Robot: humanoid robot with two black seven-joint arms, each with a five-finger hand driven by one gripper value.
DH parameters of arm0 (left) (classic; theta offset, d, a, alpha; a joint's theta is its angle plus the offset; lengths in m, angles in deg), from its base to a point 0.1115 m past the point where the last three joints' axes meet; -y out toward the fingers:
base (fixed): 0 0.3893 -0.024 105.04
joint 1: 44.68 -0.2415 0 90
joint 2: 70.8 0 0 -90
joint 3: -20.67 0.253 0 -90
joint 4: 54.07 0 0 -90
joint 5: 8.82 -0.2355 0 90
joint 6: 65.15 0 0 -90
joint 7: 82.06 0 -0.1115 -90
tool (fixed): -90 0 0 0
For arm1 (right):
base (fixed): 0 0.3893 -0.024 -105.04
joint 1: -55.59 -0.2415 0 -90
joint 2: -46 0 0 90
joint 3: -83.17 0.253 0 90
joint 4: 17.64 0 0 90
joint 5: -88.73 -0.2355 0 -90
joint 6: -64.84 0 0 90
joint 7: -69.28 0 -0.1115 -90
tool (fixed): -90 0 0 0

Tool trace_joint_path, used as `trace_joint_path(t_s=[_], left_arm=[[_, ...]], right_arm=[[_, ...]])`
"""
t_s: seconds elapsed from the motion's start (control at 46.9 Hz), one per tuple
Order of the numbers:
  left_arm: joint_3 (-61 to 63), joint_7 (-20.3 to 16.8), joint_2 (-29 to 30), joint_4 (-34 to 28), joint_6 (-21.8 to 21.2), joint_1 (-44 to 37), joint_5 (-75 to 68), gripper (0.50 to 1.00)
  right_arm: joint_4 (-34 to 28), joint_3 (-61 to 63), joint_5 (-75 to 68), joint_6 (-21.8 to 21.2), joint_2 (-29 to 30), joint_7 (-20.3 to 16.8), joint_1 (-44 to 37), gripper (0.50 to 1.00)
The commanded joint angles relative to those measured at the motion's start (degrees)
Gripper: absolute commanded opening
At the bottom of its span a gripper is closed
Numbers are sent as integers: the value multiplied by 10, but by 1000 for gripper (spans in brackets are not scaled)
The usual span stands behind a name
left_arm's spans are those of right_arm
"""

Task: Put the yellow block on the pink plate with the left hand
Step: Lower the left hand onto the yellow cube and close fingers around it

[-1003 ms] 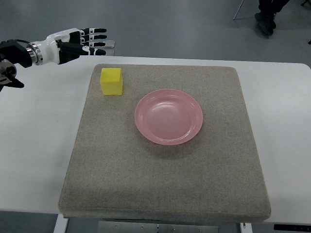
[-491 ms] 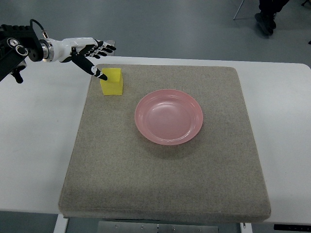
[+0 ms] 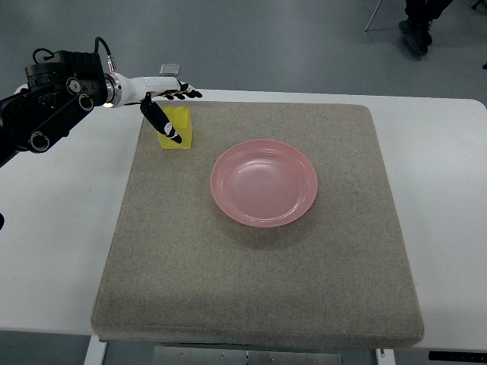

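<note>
The small yellow foam block (image 3: 176, 128) sat on the grey felt mat (image 3: 259, 266), well left of the round pink plastic plate (image 3: 264, 182). The left hand (image 3: 166, 108) straddled it, fingers spread, thumb down its front, nothing gripped, apparently positioned for a pinch.

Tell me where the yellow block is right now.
In the top view the yellow block sits at the far left corner of the grey mat, left of the pink plate, with the left hand over it.
</note>
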Motion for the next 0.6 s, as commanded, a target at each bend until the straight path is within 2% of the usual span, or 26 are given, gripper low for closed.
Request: trace_joint_path(t_s=[0.0, 0.256, 0.47, 0.576], left_arm=[[4, 0, -1, 0, 0, 0, -12, 994], [16, 0, -4, -5, -3, 0, -17, 994], [81, 0, -5, -5, -84, 0, -16, 992], [93, 0, -9, -5, -94, -1, -16, 992]], right_arm=[[0, 0, 0, 0, 0, 0, 0, 924], [0, 0, 0, 0, 0, 0, 0, 924], [0, 0, 0, 0, 0, 0, 0, 924], [0, 0, 0, 0, 0, 0, 0, 924]])
